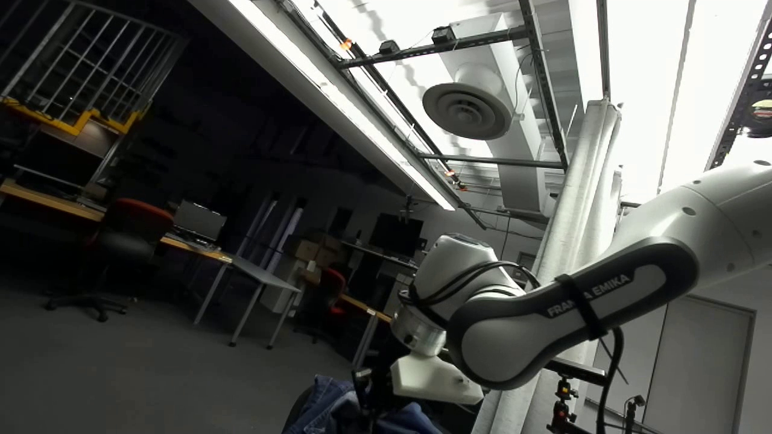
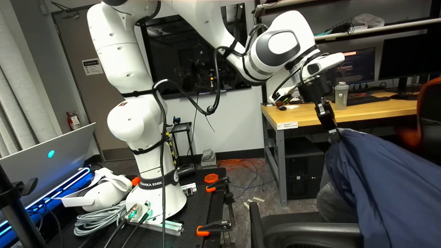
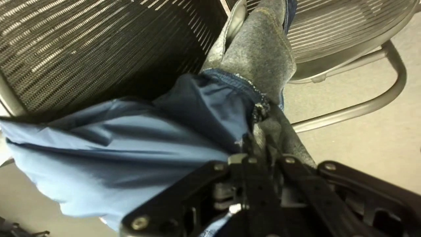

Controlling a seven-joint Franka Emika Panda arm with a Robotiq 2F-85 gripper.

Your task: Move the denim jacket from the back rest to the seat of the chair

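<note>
Denim jacket [image 2: 389,182]: hung by an upper corner, its blue body sloping down over the chair [image 2: 289,218] and hiding one end of the armrest [image 2: 313,230] in an exterior view. Grey lining [image 3: 260,49] shows next to the held edge in the wrist view. Whether any cloth bears on the back rest: hidden.

Fingers [image 2: 333,136]: drawn together, grasping that corner. Only a pinch of edge, so probably a modest hold.

Chair from the wrist: a mesh panel [image 3: 108,46] left of the cloth, another mesh panel [image 3: 348,36] past the lining, upper right. Which is seat and which back rest, I cannot tell.

Step in hand, my judgement: carrying the jacket over to the seat; not yet laid down. To do it well: raise slowly until the trailing end is free, as a tug could slip the pinch or drag the chair. Clear the armrest, bring the bulk above the seat, lower so the bottom folds first, and part the fingers only once the cloth is supported.

Farther out: wooden counter [image 2: 311,115] with a bottle [image 2: 341,95]. Depth uncertain; swing the arm [image 2: 272,48] away from both.
</note>
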